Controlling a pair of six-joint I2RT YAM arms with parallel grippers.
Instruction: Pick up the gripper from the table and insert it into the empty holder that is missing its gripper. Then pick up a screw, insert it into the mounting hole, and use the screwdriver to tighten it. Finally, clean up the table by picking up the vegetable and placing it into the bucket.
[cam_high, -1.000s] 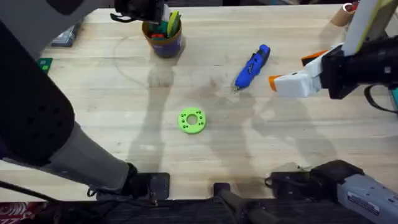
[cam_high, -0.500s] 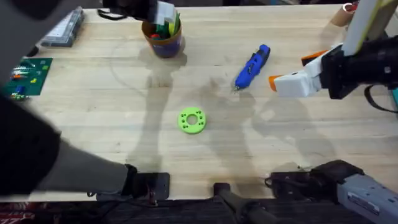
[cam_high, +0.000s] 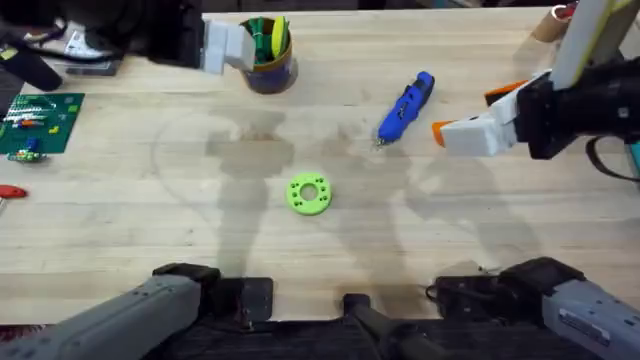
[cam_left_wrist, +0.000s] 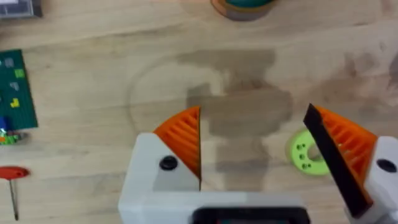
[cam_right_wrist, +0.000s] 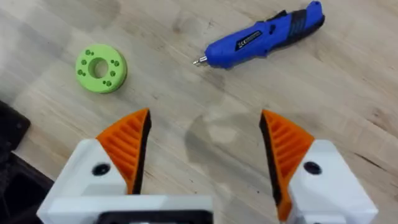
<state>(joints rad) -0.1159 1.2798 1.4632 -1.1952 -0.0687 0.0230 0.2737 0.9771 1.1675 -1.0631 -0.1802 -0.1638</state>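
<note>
Wooden table (cam_high: 150, 200): bucket (cam_high: 267, 68) holds green and yellow pieces.

1. I see a pale wooden surface (cam_high: 150, 210) with visible grain.
2. The bucket (cam_high: 266, 62) stands near the far edge, left of centre, with green pieces inside.
3. The screwdriver (cam_high: 405, 106) lies right of centre, tip toward the near edge.
4. A lime-green disc (cam_high: 308, 194) sits near the middle.
5. A green circuit board (cam_high: 38, 124) lies at the left edge, a red-handled tool (cam_high: 8, 192) just nearer me.
6. A clear case (cam_high: 88, 52) rests at the far left corner.
</note>
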